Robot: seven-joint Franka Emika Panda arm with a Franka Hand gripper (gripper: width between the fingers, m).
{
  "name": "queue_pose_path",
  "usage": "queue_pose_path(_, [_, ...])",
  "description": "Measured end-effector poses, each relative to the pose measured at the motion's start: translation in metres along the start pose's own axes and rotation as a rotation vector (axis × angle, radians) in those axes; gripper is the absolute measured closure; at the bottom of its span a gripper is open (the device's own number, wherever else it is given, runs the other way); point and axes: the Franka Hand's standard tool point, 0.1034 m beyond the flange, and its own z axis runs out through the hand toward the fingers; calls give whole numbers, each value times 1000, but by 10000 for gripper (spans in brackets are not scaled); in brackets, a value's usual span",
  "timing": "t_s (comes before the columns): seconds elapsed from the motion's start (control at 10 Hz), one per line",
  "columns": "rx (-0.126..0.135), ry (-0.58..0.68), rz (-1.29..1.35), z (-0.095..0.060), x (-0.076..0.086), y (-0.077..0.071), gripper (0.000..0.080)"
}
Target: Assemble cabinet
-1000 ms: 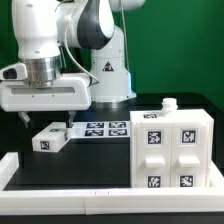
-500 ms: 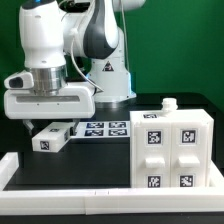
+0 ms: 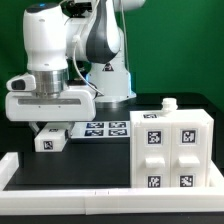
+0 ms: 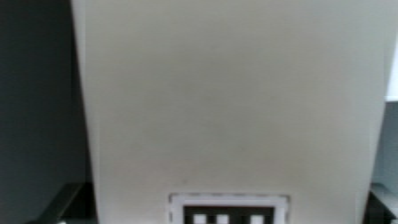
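The white cabinet body (image 3: pixel 170 150), with several black-and-white tags on its front blocks and a small knob on top, stands at the exterior view's right. A loose white cabinet block (image 3: pixel 49 139) with a tag lies on the black table at the exterior view's left. My gripper (image 3: pixel 52 127) hangs right over this block, the block's tagged front showing below the hand. In the wrist view the block's white face (image 4: pixel 222 100) fills the picture, with a tag at its near end. Dark fingers (image 4: pixel 64 204) show at either side of it. The jaws are closed on the block.
The marker board (image 3: pixel 105 128) lies flat between the loose block and the cabinet body. A low white rail (image 3: pixel 60 180) edges the table's front and left. The robot's base (image 3: pixel 108 75) stands behind, before a green backdrop.
The arm has moved down over the loose block. The block has turned a little; the cabinet body has not moved.
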Motion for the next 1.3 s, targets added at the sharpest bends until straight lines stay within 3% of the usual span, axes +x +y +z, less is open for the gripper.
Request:
queue_pose_path(0.2, [-2,11,-16,-5,5,-7,245])
queue_pose_path(0.4, [-4,71,-74,-36,27,-30,245])
queue_pose_path(0.7, [49,108,-62,-110,60,-90,243])
queue_pose_path(0.8, [49,91,5,-127,70,-109,243])
queue_pose_path(1.0, [16,110,80,-170,112,-160,243])
queue_pose_path(1.1, [16,119,84,-172,125,-174,243])
queue_pose_path(1.3, [13,106,81,-165,125,-174,243])
